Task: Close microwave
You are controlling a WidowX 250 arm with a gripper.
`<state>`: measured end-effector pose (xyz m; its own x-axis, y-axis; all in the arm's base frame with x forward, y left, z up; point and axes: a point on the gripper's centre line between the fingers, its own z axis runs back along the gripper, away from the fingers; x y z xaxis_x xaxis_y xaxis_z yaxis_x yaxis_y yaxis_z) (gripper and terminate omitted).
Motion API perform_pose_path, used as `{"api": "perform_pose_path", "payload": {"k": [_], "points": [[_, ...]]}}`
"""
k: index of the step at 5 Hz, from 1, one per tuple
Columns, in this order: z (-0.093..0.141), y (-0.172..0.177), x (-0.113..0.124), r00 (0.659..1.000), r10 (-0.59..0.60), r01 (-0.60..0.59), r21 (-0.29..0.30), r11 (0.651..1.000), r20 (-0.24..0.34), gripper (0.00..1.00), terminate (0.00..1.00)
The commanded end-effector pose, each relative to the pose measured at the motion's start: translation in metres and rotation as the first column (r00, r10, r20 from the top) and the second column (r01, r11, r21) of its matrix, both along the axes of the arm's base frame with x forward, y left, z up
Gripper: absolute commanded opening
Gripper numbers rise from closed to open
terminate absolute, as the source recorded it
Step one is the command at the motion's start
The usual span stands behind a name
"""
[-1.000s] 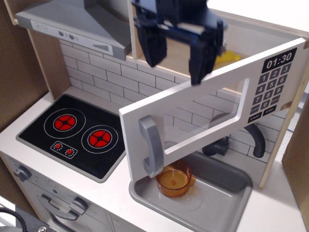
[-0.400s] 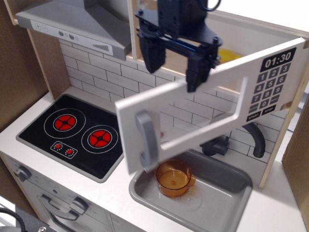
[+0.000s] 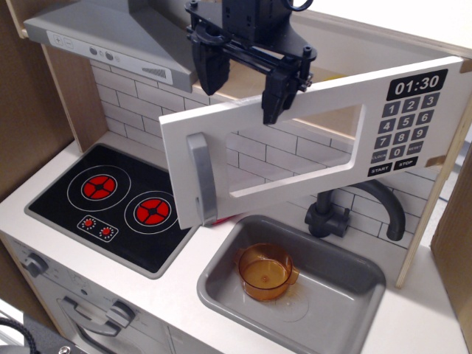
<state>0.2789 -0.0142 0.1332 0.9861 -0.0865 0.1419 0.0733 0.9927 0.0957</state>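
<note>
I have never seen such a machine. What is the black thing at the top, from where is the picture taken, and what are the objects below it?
The black thing is the gripper of a robot arm: two fingers that can pinch or push. It is open and holds nothing; its fingers hang at the top edge of the white door of a toy microwave. That door stands partly open.

There is only one picture, taken by a camera outside the robot, looking down from the front at a toy kitchen.

Below are a black stove with red burners, a grey sink holding an orange cup, and a dark faucet. A grey range hood hangs at the upper left.
</note>
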Motion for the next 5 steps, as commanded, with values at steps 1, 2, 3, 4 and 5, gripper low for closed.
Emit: {"api": "perform_pose_path", "payload": {"k": [1,2,3,4,5], "points": [[0.057,-0.025,-0.01,0.999,0.005,-0.004,-0.019,1.0,0.053,1.0,0.0],[0.047,-0.049,-0.029,0.991,0.115,-0.109,-0.085,0.99,0.071,1.0,0.0],[0.031,-0.067,-0.037,0.985,0.165,-0.155,-0.142,0.978,0.059,1.0,0.0],[-0.012,-0.075,-0.032,0.961,0.275,-0.27,-0.166,0.948,0.01,1.0,0.0],[-0.051,-0.069,-0.026,0.936,0.35,-0.352,-0.172,0.92,-0.041,1.0,0.0]]}}
